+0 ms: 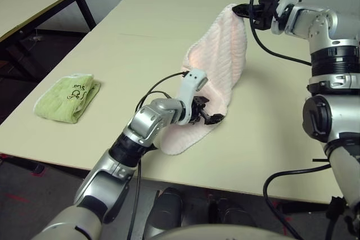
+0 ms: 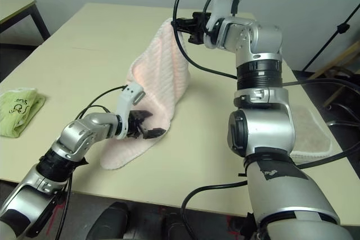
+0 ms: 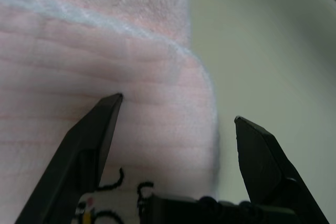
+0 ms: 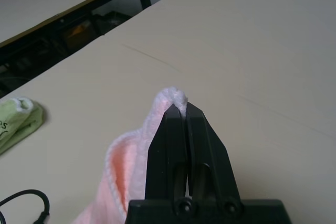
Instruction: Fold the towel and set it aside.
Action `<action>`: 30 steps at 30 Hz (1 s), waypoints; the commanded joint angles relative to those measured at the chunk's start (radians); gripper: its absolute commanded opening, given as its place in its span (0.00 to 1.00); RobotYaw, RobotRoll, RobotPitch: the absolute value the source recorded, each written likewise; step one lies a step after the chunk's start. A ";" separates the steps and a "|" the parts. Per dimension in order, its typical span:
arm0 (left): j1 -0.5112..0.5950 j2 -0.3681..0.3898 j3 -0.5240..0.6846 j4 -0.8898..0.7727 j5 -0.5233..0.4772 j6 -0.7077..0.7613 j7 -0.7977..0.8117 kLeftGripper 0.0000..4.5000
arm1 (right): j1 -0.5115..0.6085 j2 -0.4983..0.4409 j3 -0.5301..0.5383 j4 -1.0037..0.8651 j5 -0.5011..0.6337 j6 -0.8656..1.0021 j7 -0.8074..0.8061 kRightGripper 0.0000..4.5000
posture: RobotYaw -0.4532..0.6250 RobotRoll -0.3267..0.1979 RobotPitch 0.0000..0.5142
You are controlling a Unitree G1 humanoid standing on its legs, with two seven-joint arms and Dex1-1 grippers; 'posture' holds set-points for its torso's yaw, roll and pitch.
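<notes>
Towel (image 1: 222,54) hangs from my right gripper (image 1: 243,10) in the head view, lower end resting on the table (image 1: 129,43). Left wrist view: my left gripper (image 3: 178,111) is spread wide around its corner, ready to pinch. Right wrist view: fingers clenched on the top edge, to stretch it.

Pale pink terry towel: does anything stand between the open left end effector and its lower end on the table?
Nothing visible does. The left end effector is open right over the lower end of the pale pink terry towel, whose top corner the right end effector holds up.
</notes>
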 commanded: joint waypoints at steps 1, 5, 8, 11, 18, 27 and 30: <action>-0.033 -0.052 -0.017 0.123 0.052 -0.051 -0.016 1.00 | -0.002 -0.013 0.009 0.057 -0.024 -0.048 -0.006 0.00 | 0.64 0.62 0.14; -0.066 -0.096 0.003 0.218 0.085 -0.094 -0.036 0.85 | -0.016 -0.015 0.014 0.118 -0.044 -0.093 -0.003 0.00 | 0.62 0.62 0.13; -0.055 -0.092 0.003 0.221 0.097 -0.098 -0.074 0.63 | -0.001 -0.018 0.014 0.118 -0.049 -0.099 0.000 0.00 | 0.60 0.62 0.13; -0.030 -0.072 0.008 0.194 0.106 -0.099 -0.096 0.39 | 0.034 -0.027 0.014 0.086 -0.051 -0.090 -0.001 0.00 | 0.58 0.62 0.12; 0.027 0.029 0.133 -0.015 0.030 -0.014 -0.147 0.01 | 0.162 -0.072 0.025 -0.112 -0.014 0.042 0.049 0.00 | 0.58 0.62 0.13; 0.080 0.274 0.342 -0.337 -0.204 0.232 -0.282 0.01 | 0.345 -0.212 0.066 -0.333 0.054 0.198 0.201 0.00 | 0.62 0.62 0.14; 0.090 0.348 0.382 -0.356 -0.248 0.243 -0.320 0.01 | 0.401 -0.257 0.094 -0.364 0.065 0.203 0.261 0.00 | 0.62 0.62 0.14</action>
